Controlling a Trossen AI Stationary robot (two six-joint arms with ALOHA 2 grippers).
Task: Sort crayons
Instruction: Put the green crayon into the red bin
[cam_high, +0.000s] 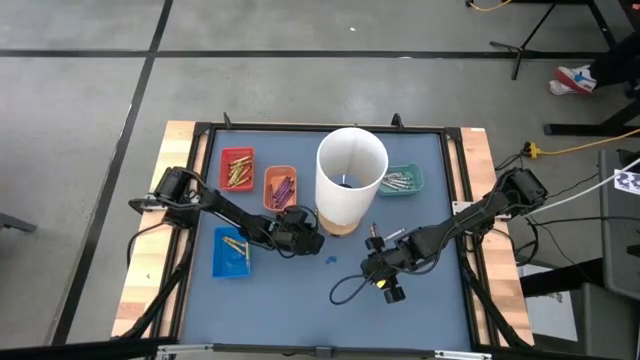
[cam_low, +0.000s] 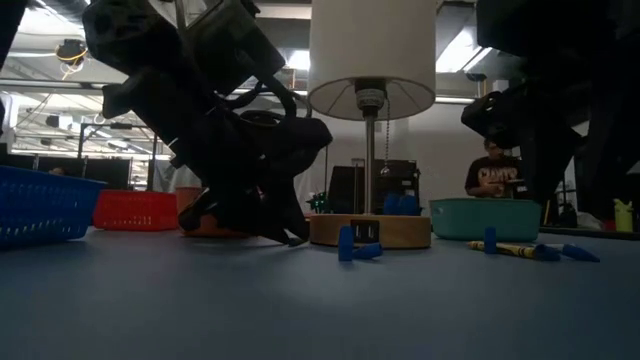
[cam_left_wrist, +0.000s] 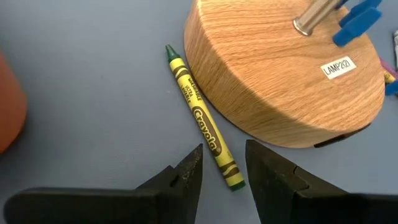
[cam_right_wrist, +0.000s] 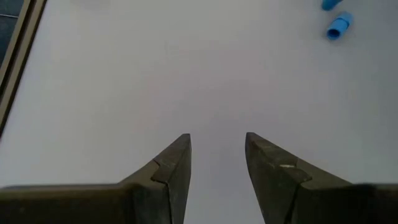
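Observation:
A yellow-green crayon (cam_left_wrist: 202, 121) lies flat on the blue mat, right beside the lamp's wooden base (cam_left_wrist: 286, 74). My left gripper (cam_left_wrist: 224, 165) is open and low over the mat. One finger stands on either side of the crayon's near end, and a gap shows on both sides. In the high view my left gripper (cam_high: 303, 240) is just left of the lamp base. My right gripper (cam_high: 378, 268) hangs open over bare mat, nearer the front, with nothing between its fingers (cam_right_wrist: 217, 155). Other crayons lie sorted in the small trays.
The lamp's white shade (cam_high: 351, 178) stands mid-table. The red tray (cam_high: 238, 168), orange tray (cam_high: 280, 187), teal tray (cam_high: 402, 180) and blue tray (cam_high: 232, 252) hold crayons. Small blue pieces (cam_low: 355, 246) and loose crayons (cam_low: 510, 247) lie on the mat. A person shows in the room beyond.

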